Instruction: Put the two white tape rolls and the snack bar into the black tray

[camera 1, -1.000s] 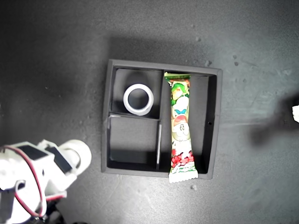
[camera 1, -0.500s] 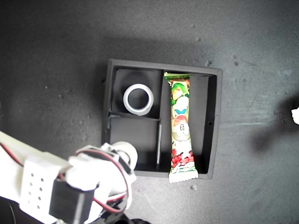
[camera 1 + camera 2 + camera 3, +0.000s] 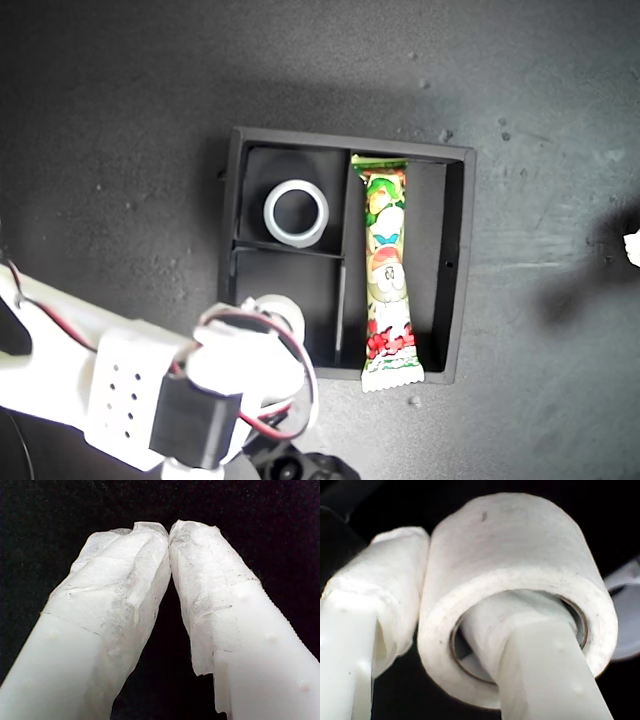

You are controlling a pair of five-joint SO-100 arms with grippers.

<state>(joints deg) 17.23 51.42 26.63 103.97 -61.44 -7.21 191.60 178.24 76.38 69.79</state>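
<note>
Dark and matte, the desk (image 3: 120, 150) gives little to look at beyond the job itself. On my second gripper (image 3: 445, 630) one padded finger (image 3: 520, 645) runs through the open centre of a white tape roll (image 3: 520, 565) and the other presses its outer wall, so the roll is pinched through its side. It looks light and stiff, a firm ring that should not crush, and that wall is a sound place to hold it. In the exterior view the roll (image 3: 281, 311) hangs over the empty small compartment of the black tray (image 3: 455, 265). The other tape roll (image 3: 296, 213) lies flat in the neighbouring small compartment, and the snack bar (image 3: 388, 285) fills the long one, its crimped end overlapping the rim. My first gripper (image 3: 170, 530) has its tips together on nothing.
</note>
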